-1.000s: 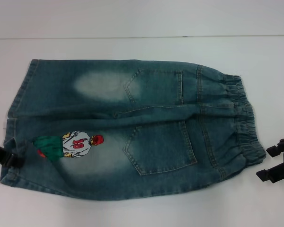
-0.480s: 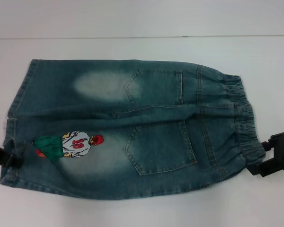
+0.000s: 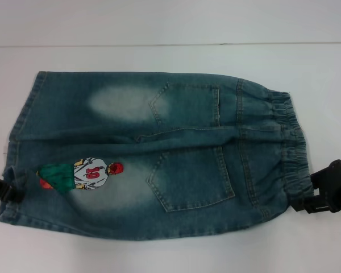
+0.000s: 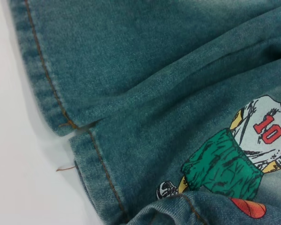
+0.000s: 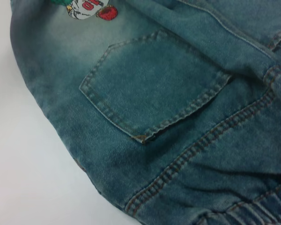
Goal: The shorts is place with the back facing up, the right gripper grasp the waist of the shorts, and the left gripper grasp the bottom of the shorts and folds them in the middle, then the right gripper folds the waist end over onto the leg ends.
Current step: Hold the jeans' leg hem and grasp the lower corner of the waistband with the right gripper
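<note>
The right tool [image 3: 323, 196] sits at four o'clock in the head view, touching the elastic waist [image 3: 287, 151] of the shorts [image 3: 159, 153]; whether it is clenched cannot be told. The left tool [image 3: 5, 190] lies at eight o'clock against the leg hem [image 4: 61, 112], clenched on the cloth. The shorts lie flat on the white counter [image 3: 170, 28], back pockets [image 3: 193, 176] up, waist toward three o'clock.

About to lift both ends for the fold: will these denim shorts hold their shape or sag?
The shorts will probably sag between grips: the denim already lies in soft creases. The gathered waistband looks thick, likely giving the right gripper firm purchase. The hem looks thinner, so it may slip.
</note>
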Robot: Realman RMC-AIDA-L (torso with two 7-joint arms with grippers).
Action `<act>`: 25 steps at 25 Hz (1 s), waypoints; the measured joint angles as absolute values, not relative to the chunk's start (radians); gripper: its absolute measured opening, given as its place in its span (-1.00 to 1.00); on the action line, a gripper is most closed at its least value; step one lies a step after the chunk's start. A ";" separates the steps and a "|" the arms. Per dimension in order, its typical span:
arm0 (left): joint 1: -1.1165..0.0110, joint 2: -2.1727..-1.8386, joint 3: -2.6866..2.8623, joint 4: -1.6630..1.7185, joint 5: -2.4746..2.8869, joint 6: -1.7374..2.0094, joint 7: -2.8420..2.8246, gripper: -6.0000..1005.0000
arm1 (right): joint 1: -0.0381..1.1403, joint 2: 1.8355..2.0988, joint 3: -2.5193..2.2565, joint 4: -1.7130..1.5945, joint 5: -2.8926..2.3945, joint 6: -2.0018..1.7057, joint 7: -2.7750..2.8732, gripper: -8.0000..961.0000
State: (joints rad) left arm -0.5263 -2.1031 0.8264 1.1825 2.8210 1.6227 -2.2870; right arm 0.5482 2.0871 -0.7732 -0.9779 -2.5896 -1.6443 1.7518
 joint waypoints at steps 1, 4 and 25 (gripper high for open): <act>-0.527 -2.103 0.826 1.181 2.821 1.621 -2.286 -0.92 | 0.547 2.088 -0.774 -0.980 -2.588 -1.645 1.752 0.25; -0.527 -2.105 0.826 1.180 2.821 1.619 -2.282 -0.92 | 0.546 2.089 -0.774 -0.982 -2.586 -1.646 1.750 -0.05; -0.467 -2.100 0.640 1.253 2.743 1.609 -2.202 -0.91 | 0.354 2.089 -0.744 -1.107 -2.265 -1.764 1.619 -0.87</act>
